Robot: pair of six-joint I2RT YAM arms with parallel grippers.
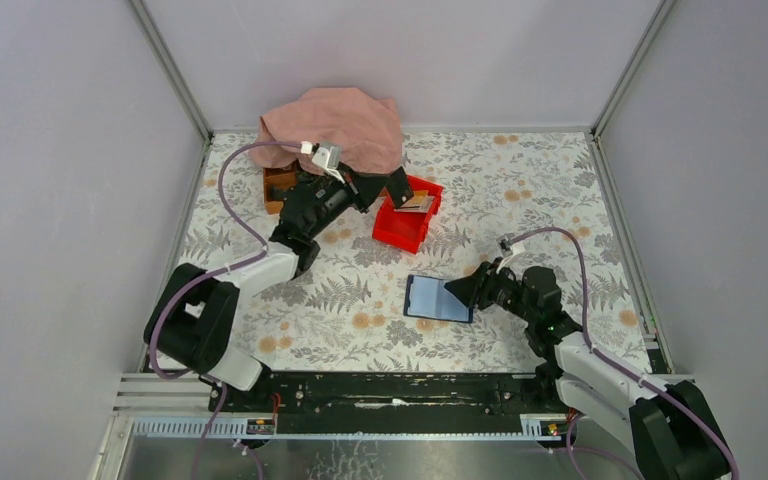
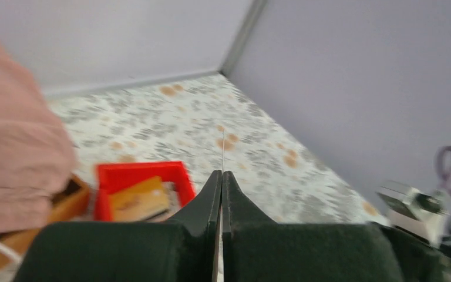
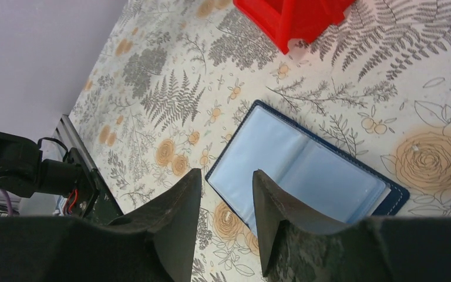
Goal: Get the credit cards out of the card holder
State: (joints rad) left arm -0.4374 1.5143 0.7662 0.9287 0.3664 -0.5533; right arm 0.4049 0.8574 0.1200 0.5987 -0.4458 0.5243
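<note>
While your left tool (image 2: 222, 174) pinches a credit card (image 2: 222, 150) near the red bin (image 1: 405, 225) rim and your right tool (image 3: 226, 176) hangs open, empty, early release risks missing the bin.

Pale blue card holder (image 3: 305, 170), navy-edged; red bin (image 1: 400, 230); pink cloth (image 1: 340, 125); table cover (image 1: 530, 190): grey ferns, orange flowers.

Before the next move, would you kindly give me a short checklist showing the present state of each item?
1. Left gripper shut on a credit card, seen edge-on: ok.
2. Held card squarely over the red bin: cannot tell.
3. Right gripper open: ok.
4. Right gripper poised above the card holder: ok.
5. Card holder lying open and flat: ok.
6. More cards left in its pockets: cannot tell.
</note>
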